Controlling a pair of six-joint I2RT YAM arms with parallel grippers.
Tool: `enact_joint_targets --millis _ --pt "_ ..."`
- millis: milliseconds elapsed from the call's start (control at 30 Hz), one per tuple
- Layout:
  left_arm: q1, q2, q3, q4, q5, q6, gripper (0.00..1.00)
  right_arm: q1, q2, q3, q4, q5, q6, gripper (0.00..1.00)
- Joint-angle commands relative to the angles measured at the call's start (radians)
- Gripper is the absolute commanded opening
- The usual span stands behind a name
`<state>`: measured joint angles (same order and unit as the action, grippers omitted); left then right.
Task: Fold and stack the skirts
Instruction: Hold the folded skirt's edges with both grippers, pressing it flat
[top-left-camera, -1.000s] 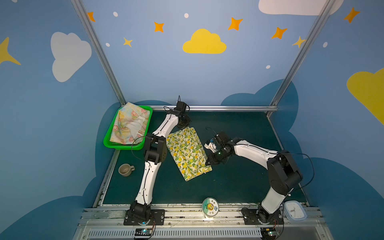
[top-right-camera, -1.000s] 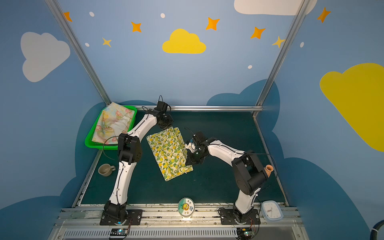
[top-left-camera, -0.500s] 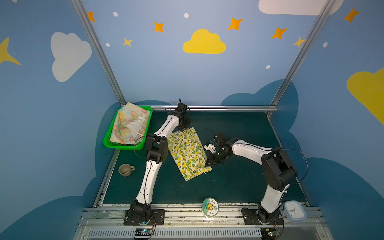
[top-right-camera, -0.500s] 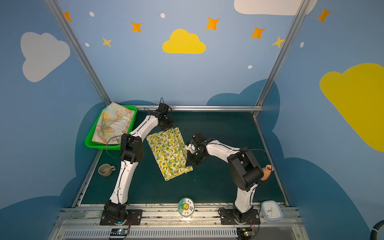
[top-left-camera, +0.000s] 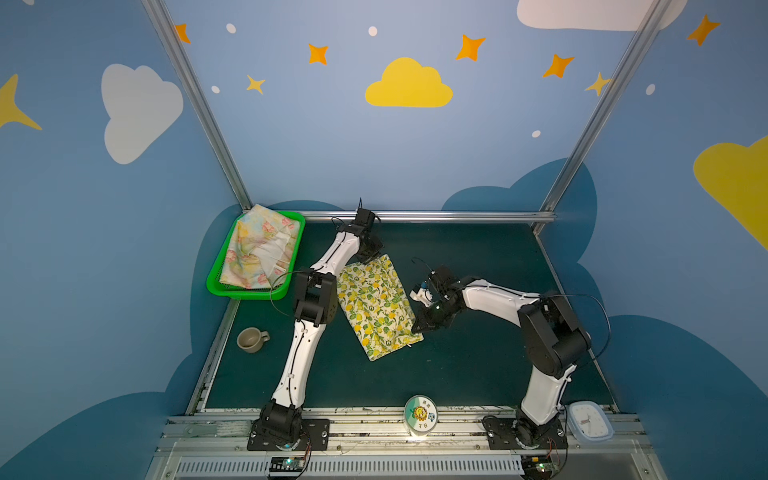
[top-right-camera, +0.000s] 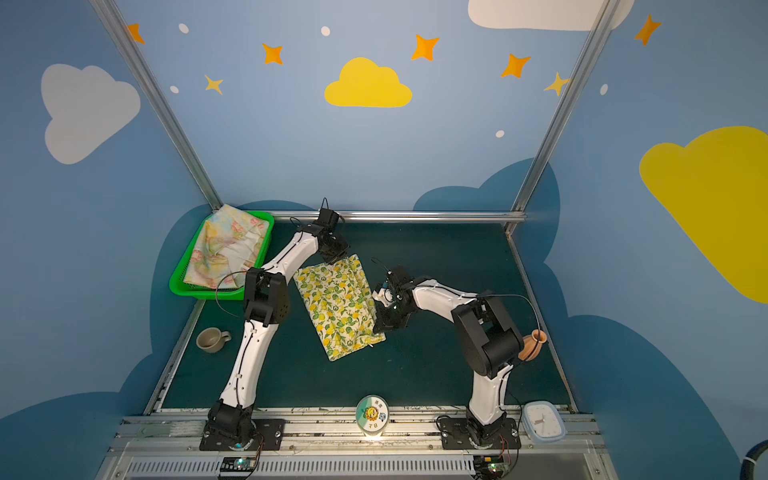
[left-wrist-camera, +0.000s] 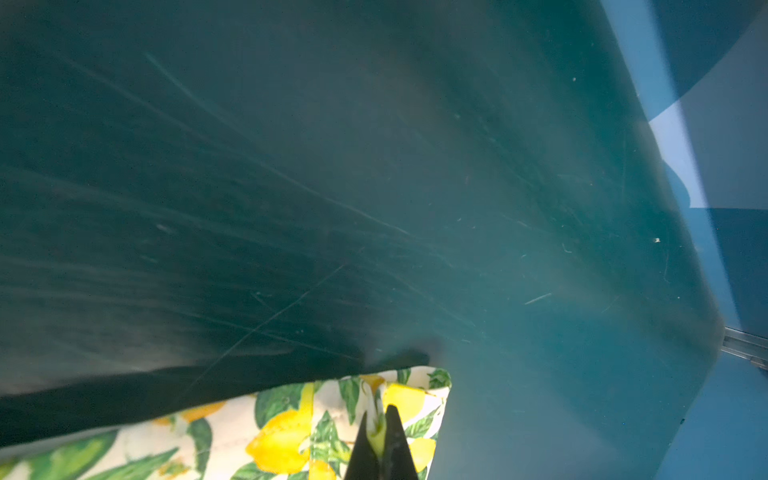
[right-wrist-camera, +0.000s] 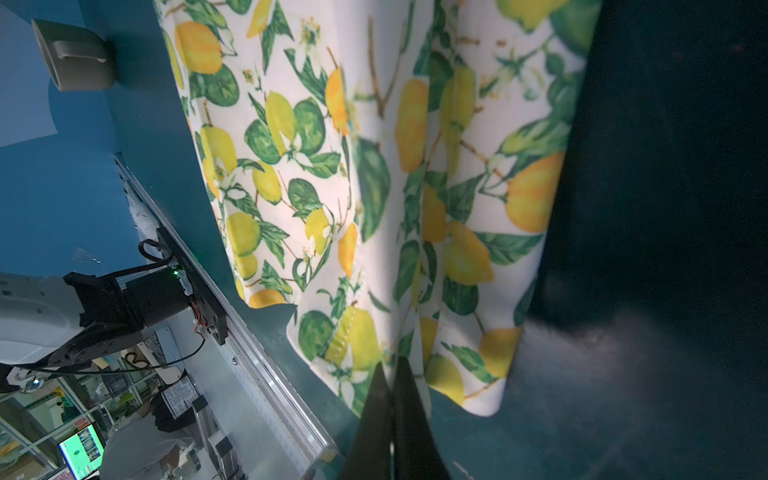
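Clearly the lemon skirt (top-left-camera: 376, 307) is thin, light, limp cloth. It lies near the middle of the table (top-left-camera: 478, 365) as a slanted oblong, seemingly doubled over, and in the right wrist view it falls in soft pleats instead of lying as a flat sheet. The left pincer (left-wrist-camera: 377, 419) is nipped tight on the skirt's corner nearest the table's back edge. The right pincer (right-wrist-camera: 392, 374) is closed just as narrowly on the skirt's right side, close to the corner nearest the table's front edge. With holds at opposite ends, the stretch between them will probably sag and swing when lifted. Any layer missed by a pinch may peel away, so hems and corners, with every layer caught, look like the safest places to grip. The flowered skirt (top-left-camera: 259, 249) lies loosely bunched in the green basket (top-left-camera: 249, 296) at the table's back left corner, untouched. It looks equally soft and will likely need spreading flat before folding.
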<state>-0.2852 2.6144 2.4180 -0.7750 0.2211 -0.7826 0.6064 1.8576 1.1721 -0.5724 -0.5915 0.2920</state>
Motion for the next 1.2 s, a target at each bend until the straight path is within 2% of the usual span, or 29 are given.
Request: enact_joint_targets --millis 0,1167 --pt "0.015 0.008 0.03 0.066 -0.04 -0.009 0.04 0.001 0.018 -0.006 -0.099 -0.029 0.005 0.0" --pt "-0.009 0.02 0.037 0.077 -0.02 -0.025 0.04 -0.013 0.036 -0.006 -0.101 -0.032 0.015 0.0"
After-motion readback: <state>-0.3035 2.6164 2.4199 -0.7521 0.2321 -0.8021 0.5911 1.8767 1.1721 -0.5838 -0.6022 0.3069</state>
